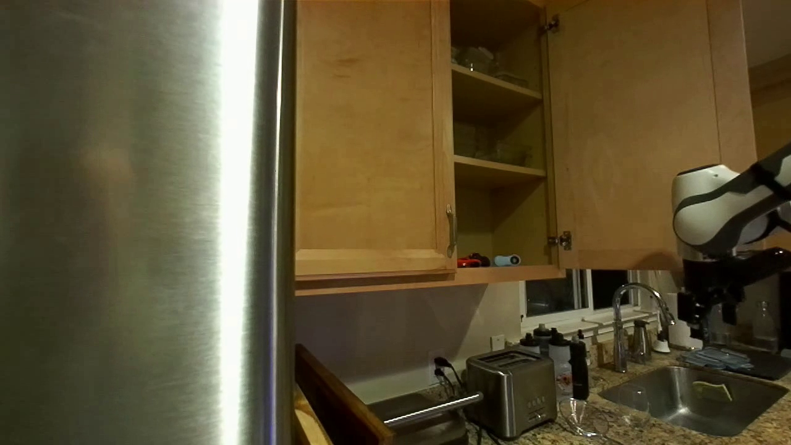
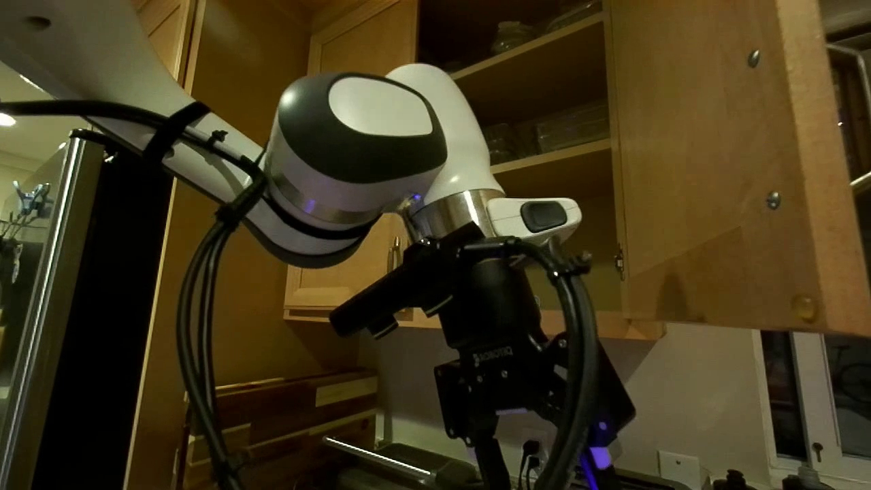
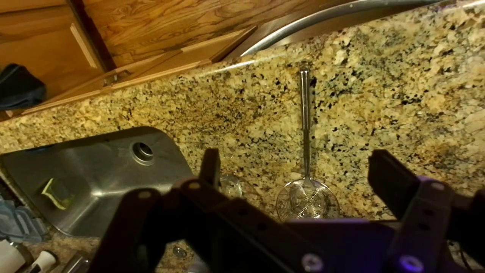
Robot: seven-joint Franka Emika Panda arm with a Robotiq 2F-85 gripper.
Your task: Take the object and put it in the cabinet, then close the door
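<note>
Exterior view: one cabinet [image 1: 522,216], one open door [image 1: 636,139]; wrist view: one tool [image 3: 294,159], jaws apart.

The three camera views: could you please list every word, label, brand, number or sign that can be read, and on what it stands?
"ROBOTIQ": pale letters on the gripper, in an exterior view.
Pale bottle, in an exterior view: a printed mark, too small to read.
Toaster, in the same view: any marking by its buttons is too small to read.
I can read nothing else.
</note>
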